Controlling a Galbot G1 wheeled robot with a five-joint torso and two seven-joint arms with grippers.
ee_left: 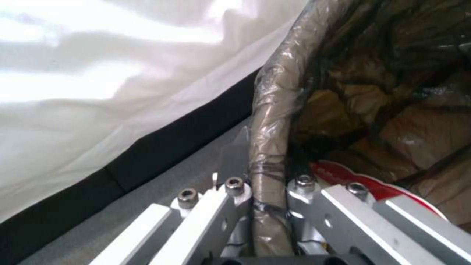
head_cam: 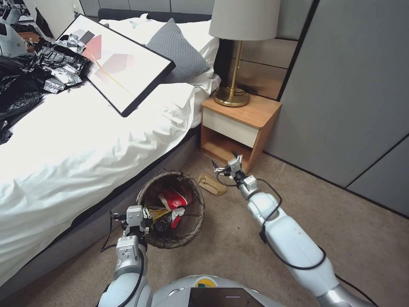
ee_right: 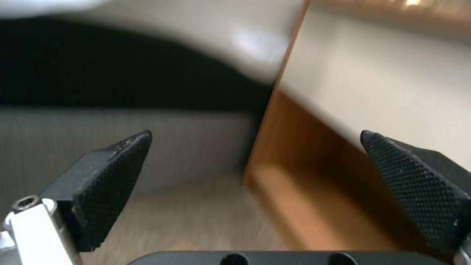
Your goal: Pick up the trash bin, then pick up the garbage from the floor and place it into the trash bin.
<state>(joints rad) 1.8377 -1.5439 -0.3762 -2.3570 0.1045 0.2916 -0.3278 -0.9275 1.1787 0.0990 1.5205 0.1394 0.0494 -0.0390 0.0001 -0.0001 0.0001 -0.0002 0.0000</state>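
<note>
The trash bin, lined with a dark bag, is beside the bed, and my left gripper is shut on its near-left rim. In the left wrist view the fingers clamp the bag-wrapped rim. Inside lie a red-and-white cup, white tissue and a yellow wrapper; the cup also shows in the left wrist view. A tan flat packet lies on the carpet just past the bin. My right gripper is open just right of the packet, in front of the nightstand; its pads stand wide apart with nothing between them.
The bed with white sheets, a framed picture and black bags runs along the left. A wooden nightstand carries a brass lamp. Grey wall panels close the right. Open carpet lies at the right.
</note>
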